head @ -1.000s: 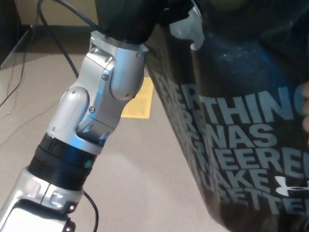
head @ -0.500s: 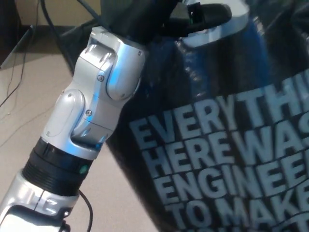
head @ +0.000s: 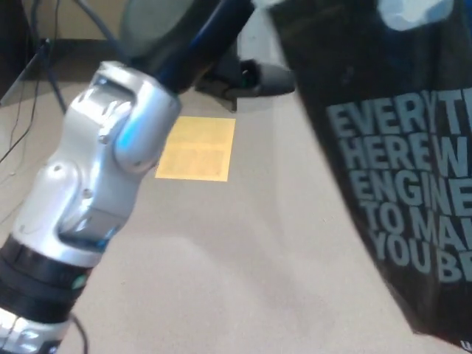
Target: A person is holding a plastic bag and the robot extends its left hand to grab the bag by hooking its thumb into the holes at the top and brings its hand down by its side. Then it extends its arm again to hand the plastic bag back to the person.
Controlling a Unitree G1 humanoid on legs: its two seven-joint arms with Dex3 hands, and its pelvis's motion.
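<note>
My left arm [head: 96, 177], silver with a black cuff, rises from the bottom left to the top of the head view. Its black hand [head: 221, 59] is blurred and partly cut off by the top edge. The plastic bag [head: 383, 147] is black with pale block lettering and fills the right side, hanging in the air. Its pale handle hole [head: 413, 11] shows at the top right, well to the right of my hand. A black tip of the hand reaches the bag's left edge; whether it holds the bag I cannot tell. My right hand is out of sight.
A beige carpet floor [head: 243, 251] lies below, with a yellow rectangular patch [head: 198, 147] on it. Black cables [head: 40, 66] trail across the floor at the top left beside a dark object at the left edge.
The bag has swung from beside my forearm to the right, uncovering the floor and the yellow patch. Its handle hole has moved away from my hand. My forearm has tilted leftward.
</note>
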